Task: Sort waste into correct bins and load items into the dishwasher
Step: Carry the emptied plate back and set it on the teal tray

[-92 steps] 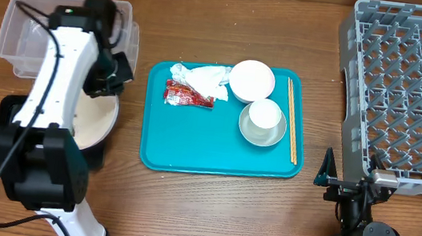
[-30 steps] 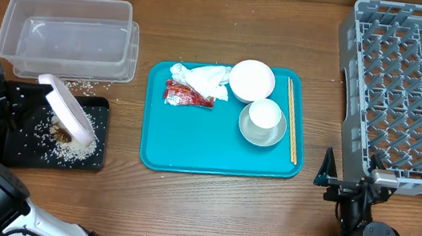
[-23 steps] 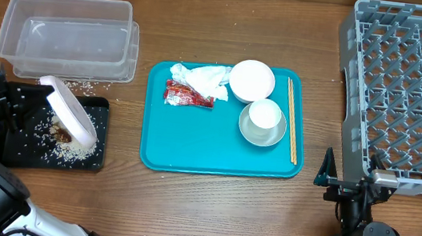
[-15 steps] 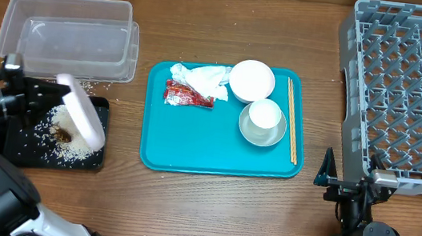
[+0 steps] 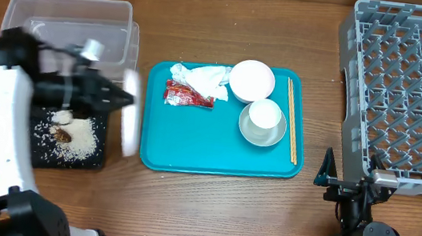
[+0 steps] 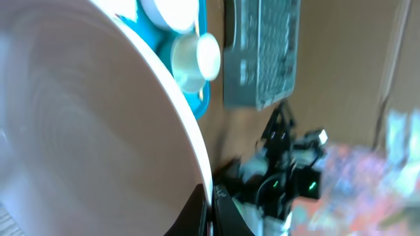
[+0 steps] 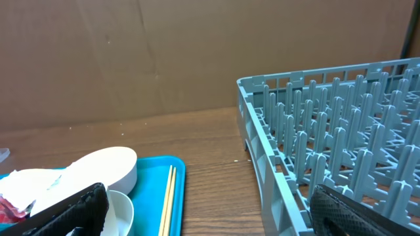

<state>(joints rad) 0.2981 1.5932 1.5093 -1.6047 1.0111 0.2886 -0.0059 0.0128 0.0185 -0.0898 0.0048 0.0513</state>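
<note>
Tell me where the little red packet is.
Overhead view: the red packet lies in the teal tray's upper-left part, touching the crumpled white napkin just above it.

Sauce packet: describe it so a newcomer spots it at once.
Find the teal tray at the overhead view's centre. In its upper-left corner, just below the crumpled white napkin, lies the sauce packet. It is the only red thing there.
</note>
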